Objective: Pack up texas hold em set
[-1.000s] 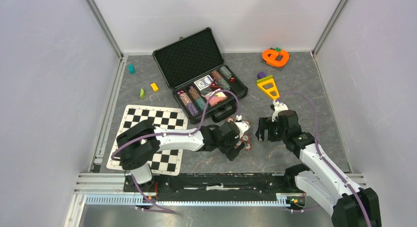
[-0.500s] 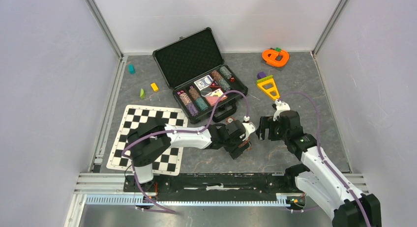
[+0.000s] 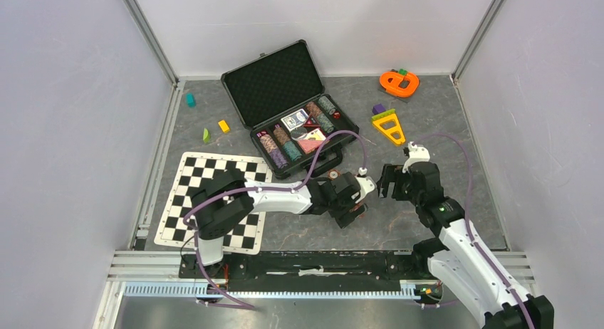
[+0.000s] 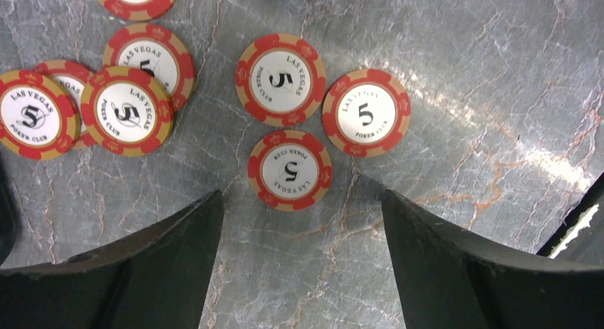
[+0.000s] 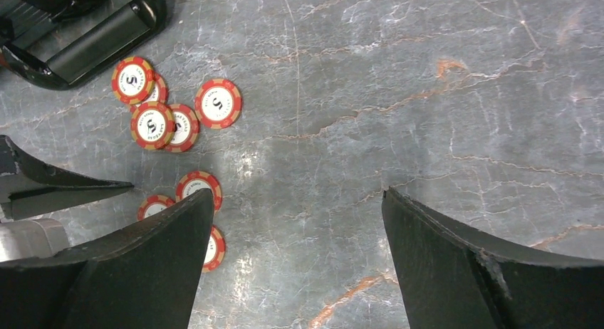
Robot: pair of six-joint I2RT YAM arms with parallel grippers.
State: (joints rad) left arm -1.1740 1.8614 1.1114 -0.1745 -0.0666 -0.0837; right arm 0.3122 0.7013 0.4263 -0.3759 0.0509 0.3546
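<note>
The black briefcase point(image 3: 274, 83) lies open at the back of the table, its foam lid up, with coloured chip stacks point(image 3: 281, 142) and a card deck point(image 3: 294, 120) in its tray. Several loose red-white poker chips point(image 4: 280, 80) lie flat on the grey table in front of it. My left gripper point(image 4: 300, 195) hangs open just above them, one chip point(image 4: 290, 170) lying just ahead of its fingertips. My right gripper point(image 5: 298, 191) is open over bare table to the right of the chips point(image 5: 217, 103). The case handle point(image 5: 92, 37) shows in the right wrist view's top left corner.
A black-white checkered mat point(image 3: 214, 174) lies at the left under the left arm. An orange toy point(image 3: 399, 82) and a yellow triangle toy point(image 3: 389, 126) sit at the back right. Small coloured blocks point(image 3: 224, 126) lie left of the case. Walls close in both sides.
My left gripper has slid to the right over the loose chips and its fingers have narrowed slightly. The right gripper has drawn back a little to the right.
</note>
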